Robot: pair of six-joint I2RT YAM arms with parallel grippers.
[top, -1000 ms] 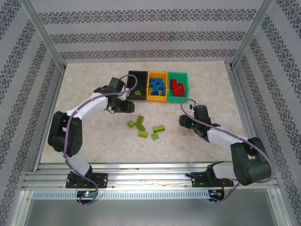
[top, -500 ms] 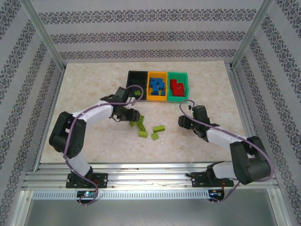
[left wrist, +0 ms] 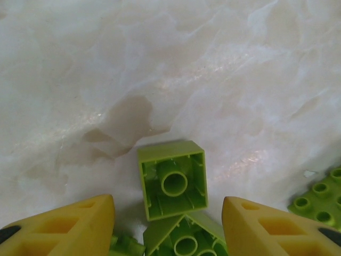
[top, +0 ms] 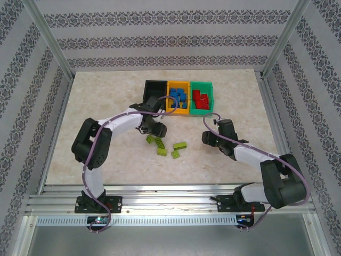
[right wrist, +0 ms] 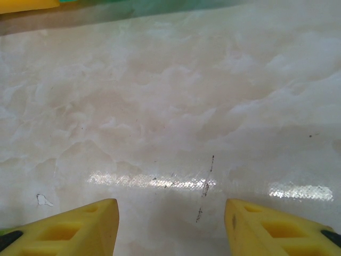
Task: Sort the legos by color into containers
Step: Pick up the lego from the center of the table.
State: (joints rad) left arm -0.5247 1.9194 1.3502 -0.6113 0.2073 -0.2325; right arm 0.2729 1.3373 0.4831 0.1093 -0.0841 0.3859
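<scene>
Striped patterned walls point(top: 160, 42) and a metal frame point(top: 50, 48) surround your pale marble-look table point(top: 96, 106). The left arm point(top: 117, 121) reaches in over the middle, and the right arm point(top: 250, 154) sits low on the right.

There are three bins in a row at the back:
- The black bin point(top: 154, 85) is on the left.
- The orange-yellow bin point(top: 179, 111) holds the blue legos point(top: 177, 97).
- The green bin point(top: 201, 112) holds the red legos point(top: 200, 98).

The lime legos point(top: 161, 151) lie loose on the table in front of the bins.

Your left gripper point(left wrist: 168, 200) hangs over them with its jaws apart, gripping nothing. An upside-down lime brick point(left wrist: 172, 178) lies between its fingers point(left wrist: 80, 226), touching a second brick point(left wrist: 186, 240). A studded piece point(left wrist: 319, 200) lies just to the right.

Your right gripper point(right wrist: 170, 205) is over bare table, jaws apart and empty.
</scene>
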